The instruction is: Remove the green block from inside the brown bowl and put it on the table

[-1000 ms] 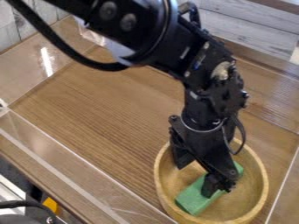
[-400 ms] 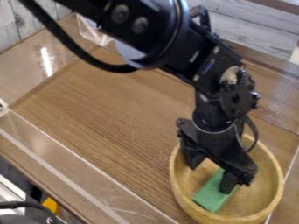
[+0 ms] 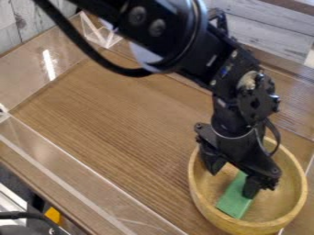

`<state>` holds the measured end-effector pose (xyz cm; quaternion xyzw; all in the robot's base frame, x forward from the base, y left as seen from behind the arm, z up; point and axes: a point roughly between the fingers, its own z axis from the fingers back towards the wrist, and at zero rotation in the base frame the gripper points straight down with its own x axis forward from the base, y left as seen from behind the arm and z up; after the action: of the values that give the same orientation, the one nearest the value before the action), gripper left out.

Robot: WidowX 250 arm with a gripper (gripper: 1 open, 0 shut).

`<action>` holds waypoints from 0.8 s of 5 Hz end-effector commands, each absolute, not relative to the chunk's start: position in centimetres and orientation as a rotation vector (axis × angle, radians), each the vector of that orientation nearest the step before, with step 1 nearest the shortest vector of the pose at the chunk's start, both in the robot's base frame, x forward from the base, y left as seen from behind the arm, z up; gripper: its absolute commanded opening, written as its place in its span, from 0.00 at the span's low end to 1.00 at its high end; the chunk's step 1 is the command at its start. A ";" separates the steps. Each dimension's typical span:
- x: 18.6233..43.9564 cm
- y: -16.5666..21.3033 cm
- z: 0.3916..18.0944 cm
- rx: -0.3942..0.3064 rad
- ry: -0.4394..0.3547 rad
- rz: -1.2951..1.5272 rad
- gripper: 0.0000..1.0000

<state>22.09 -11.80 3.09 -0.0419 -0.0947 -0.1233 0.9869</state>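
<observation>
The brown bowl sits on the table at the lower right of the camera view. Inside it lies the green block, partly covered by a finger. My black gripper points down into the bowl, open, its two fingers straddling the block's upper end. Whether a finger touches the block I cannot tell.
Clear plastic walls run along the table's near and left edges. The black arm reaches in from the upper left over the table. A pale planked wall stands behind.
The gripper has shifted right in the picture, staying open. The bowl and block also appear further right in the frame.
</observation>
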 end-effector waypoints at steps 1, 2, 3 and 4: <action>20.2 -12.7 -0.9 -0.037 -0.060 -0.292 0.00; 19.8 -13.0 0.0 -0.049 -0.048 -0.382 0.00; 19.7 -13.5 0.9 -0.064 -0.034 -0.463 0.00; 20.0 -12.9 1.4 -0.077 -0.023 -0.493 0.00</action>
<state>20.55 -13.28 1.60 -0.0419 -0.0250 -0.2410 0.9693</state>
